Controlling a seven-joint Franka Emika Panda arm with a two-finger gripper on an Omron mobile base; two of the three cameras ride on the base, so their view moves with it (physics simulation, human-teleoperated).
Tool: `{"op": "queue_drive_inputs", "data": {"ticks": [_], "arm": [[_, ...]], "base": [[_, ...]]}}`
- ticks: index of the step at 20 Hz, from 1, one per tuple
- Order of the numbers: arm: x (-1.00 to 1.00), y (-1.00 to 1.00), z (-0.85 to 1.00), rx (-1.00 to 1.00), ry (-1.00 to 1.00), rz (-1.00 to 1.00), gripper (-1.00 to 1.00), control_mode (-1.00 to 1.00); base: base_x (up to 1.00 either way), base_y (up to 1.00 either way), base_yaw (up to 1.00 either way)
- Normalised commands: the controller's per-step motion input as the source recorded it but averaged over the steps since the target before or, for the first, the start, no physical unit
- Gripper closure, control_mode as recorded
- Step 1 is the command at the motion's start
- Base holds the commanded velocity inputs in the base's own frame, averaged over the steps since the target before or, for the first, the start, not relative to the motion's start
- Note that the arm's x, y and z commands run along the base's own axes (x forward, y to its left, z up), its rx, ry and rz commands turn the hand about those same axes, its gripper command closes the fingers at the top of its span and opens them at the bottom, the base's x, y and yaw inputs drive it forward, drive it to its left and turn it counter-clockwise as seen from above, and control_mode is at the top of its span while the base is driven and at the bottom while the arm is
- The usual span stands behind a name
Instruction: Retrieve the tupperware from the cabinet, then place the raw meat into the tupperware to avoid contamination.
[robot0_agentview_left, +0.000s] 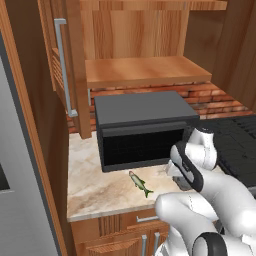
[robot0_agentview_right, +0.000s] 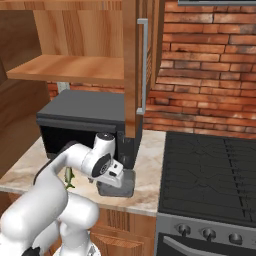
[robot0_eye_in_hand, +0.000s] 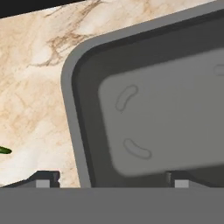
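A: Where's the tupperware sitting?

B: On the marble counter, just in front of the black microwave. In the hand view it takes up the frame from about 12 o'clock round to 5 o'clock, upright, with nothing lying on the floor of the tub. From the right base view it shows as a dark grey tub near the counter's front edge, partly behind the hand.

A: And the gripper?

B: The gripper hangs right over the tub's left wall. Its jaws are spread wide. One fingertip stands at 7 o'clock over bare marble outside the rim, the other at 5 o'clock over the tub's inside, so the rim passes between them. Whether either tip touches the wall, I cannot tell. In the right base view the gripper sits at the tub's 11 o'clock, low and pointed downward.

A: The raw meat?

B: The raw meat lies flat on the counter, apart from the tub. In the left base view it is at about 9 o'clock from the hand. In the hand view a sliver of green peeks in at the 9 o'clock edge.

A: The cabinet?

B: The cabinet is above the microwave with its doors swung open.
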Motion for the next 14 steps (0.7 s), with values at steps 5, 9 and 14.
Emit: {"op": "queue_drive_inputs", "data": {"ticks": [5,9,14], "arm": [[-0.26,0.19,0.01,0.00,0.00,-0.05,-1.00,-1.00],[-0.06,0.29,0.27,0.00,0.00,-0.03,-1.00,-1.00],[0.00,0.26,0.36,0.00,0.00,-0.01,-1.00,-1.00]], "base": [[0.00,0.00,0.00],[0.00,0.00,0.00],[0.00,0.00,0.00]]}}
